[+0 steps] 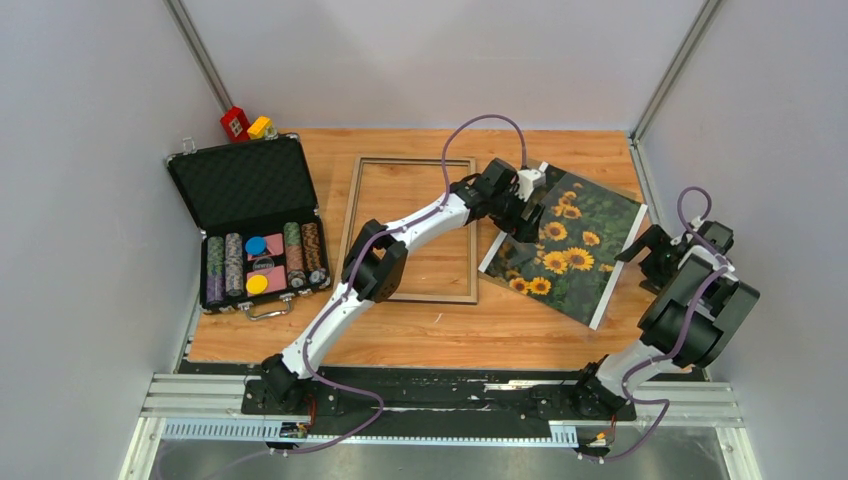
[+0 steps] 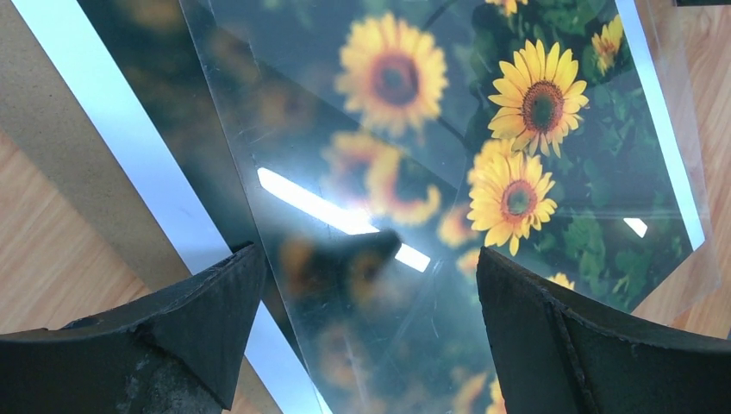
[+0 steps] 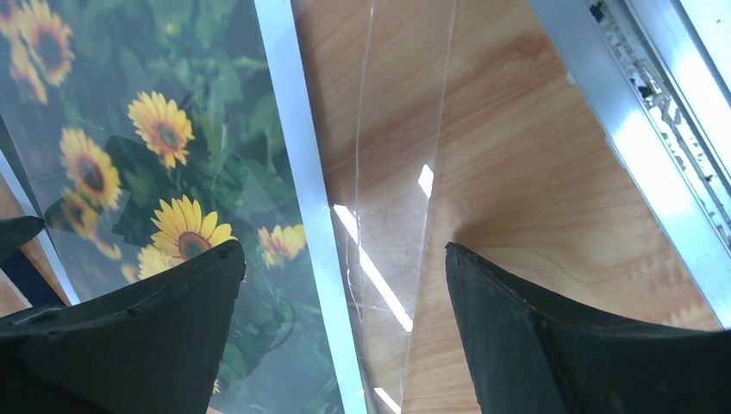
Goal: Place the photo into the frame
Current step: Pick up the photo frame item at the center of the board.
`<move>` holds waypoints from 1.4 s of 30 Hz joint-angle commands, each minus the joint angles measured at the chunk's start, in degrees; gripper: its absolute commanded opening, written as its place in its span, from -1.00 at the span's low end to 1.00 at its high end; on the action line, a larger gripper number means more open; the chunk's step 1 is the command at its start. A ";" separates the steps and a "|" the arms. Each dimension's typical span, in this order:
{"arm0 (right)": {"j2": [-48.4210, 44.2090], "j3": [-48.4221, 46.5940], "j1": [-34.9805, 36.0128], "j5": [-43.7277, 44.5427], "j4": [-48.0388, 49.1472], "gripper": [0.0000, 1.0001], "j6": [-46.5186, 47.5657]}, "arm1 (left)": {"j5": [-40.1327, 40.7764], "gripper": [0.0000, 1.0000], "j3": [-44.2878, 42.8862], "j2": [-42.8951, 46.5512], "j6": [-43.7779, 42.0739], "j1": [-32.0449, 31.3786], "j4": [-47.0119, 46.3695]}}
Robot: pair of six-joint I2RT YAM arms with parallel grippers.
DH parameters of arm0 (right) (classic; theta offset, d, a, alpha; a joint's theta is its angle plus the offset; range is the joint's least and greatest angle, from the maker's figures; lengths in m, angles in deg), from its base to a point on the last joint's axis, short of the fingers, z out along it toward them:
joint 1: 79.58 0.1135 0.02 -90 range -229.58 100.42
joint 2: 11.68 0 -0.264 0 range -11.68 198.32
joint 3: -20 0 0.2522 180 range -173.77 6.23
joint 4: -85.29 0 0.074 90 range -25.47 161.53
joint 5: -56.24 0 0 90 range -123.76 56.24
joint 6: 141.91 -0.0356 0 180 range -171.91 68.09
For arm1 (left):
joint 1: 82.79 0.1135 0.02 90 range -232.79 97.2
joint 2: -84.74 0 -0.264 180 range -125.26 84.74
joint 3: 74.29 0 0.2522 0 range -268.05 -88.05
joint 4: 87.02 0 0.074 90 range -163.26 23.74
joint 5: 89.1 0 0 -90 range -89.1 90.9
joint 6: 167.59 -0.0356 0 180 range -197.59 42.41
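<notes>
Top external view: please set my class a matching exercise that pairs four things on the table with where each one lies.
Things
1. the photo
2. the frame
3. chip case
4. red block

Places
A. left side, lid open
B. far left corner, behind the case
C. right side, lying askew
D. middle, lying flat

Pairs: 1-C, 2-D, 3-A, 4-B
</notes>
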 commanded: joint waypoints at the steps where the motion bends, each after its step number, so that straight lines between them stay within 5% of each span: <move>1: 3.79 -0.70 1.23 -1.17 0.51 0.83 -1.25 | -2.10 1.00 2.10 -1.06 1.92 -0.73 1.67; 20: 3.32 -3.80 1.91 -16.28 0.47 0.74 0.57 | -5.12 0.99 24.74 11.40 6.50 -0.73 -2.18; 42: -5.18 -1.90 -0.64 -39.09 -3.48 0.47 8.00 | -4.48 0.98 28.66 12.57 2.40 -0.79 -1.83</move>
